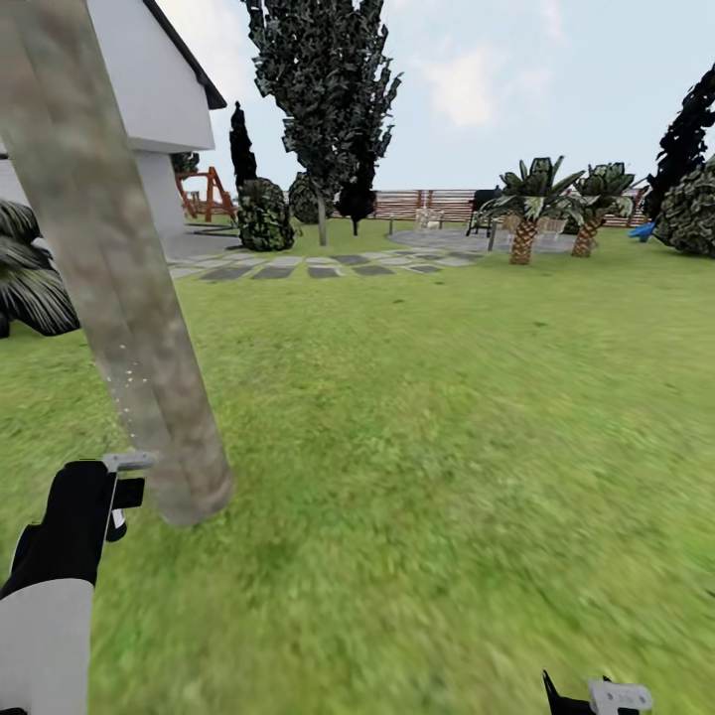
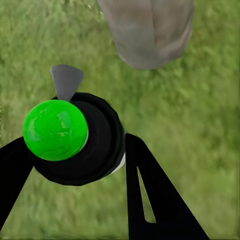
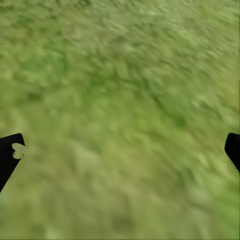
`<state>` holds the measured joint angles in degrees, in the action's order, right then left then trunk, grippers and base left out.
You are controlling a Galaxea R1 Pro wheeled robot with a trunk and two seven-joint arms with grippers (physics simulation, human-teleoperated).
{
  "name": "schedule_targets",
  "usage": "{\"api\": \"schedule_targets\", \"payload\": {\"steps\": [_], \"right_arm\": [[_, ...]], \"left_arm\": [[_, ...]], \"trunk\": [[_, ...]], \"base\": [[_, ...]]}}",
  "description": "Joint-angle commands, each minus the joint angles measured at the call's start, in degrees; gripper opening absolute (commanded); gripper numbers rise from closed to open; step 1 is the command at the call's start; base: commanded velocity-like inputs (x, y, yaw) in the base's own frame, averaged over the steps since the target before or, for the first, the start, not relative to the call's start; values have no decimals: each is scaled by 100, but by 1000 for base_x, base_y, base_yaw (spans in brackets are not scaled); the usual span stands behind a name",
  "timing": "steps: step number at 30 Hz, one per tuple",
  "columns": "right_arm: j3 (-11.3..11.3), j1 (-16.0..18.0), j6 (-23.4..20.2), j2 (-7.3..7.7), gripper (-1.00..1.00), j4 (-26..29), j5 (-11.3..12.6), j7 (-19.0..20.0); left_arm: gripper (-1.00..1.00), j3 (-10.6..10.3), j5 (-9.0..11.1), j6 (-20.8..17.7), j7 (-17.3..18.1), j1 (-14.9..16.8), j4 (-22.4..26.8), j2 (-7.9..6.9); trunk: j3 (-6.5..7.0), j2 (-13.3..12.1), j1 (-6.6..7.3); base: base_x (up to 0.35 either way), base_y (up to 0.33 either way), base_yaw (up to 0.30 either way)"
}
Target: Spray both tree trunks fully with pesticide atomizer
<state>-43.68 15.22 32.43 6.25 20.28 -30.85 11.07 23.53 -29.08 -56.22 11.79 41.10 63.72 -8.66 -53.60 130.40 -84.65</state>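
Risk is patchy cover: left tool (image 2: 75,165) clamped on sprayer (image 2: 75,137) dusts only part of trunk (image 1: 119,288), right tool (image 3: 122,150) spread apart.

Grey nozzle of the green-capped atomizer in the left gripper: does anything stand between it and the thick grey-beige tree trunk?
Nothing visible does. The grey nozzle of the green-capped atomizer, held in the left gripper, faces the thick grey-beige tree trunk across open grass.
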Motion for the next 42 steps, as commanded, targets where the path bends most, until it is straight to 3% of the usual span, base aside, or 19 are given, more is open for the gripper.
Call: {"api": "schedule_targets", "payload": {"steps": [1,14,19,23,24,27,29,32,34,37,42], "right_arm": [[0,0,0,0,100,-1,0,0],[0,2,0,0,100,0,0,0],[0,-1,0,0,100,-5,0,0],[0,0,0,6,100,-6,0,0],[0,0,0,7,100,-6,0,0],[0,-1,0,8,100,-6,-7,0],[0,-1,0,8,100,-10,-11,0],[0,-1,0,8,100,-13,-16,0],[2,-1,-2,8,100,-14,-17,0],[1,-1,-1,8,100,-15,-14,0],[0,1,0,8,100,-15,-9,0]], "left_arm": [[-100,1,-8,3,1,0,0,2],[-100,2,-5,6,25,-21,-6,14],[-100,51,-41,21,41,-30,-6,-69],[-100,-58,-17,34,85,-294,-3,-69],[-100,-108,-15,30,147,-311,-2,-66],[-100,-323,-56,27,884,-335,12,-121],[-100,-341,-83,23,1181,-332,45,-317],[-100,-334,-48,-13,1322,-331,73,-939],[-100,-337,-43,9,1337,-331,71,-1091],[-100,-362,-33,18,1336,-328,39,-1125],[-100,-350,-22,-34,1335,-260,57,-1019]], "trunk": [[0,0,0],[0,0,0],[0,0,0],[0,0,0],[0,0,0],[0,0,0],[0,0,0],[0,0,0],[0,0,0],[0,0,0],[0,0,0]], "base": [[14,-267,275],[220,-150,31],[185,-2,0],[9,0,0],[2,0,0],[0,0,0],[0,0,0],[0,0,0],[0,0,0],[0,0,20],[0,0,213]]}}
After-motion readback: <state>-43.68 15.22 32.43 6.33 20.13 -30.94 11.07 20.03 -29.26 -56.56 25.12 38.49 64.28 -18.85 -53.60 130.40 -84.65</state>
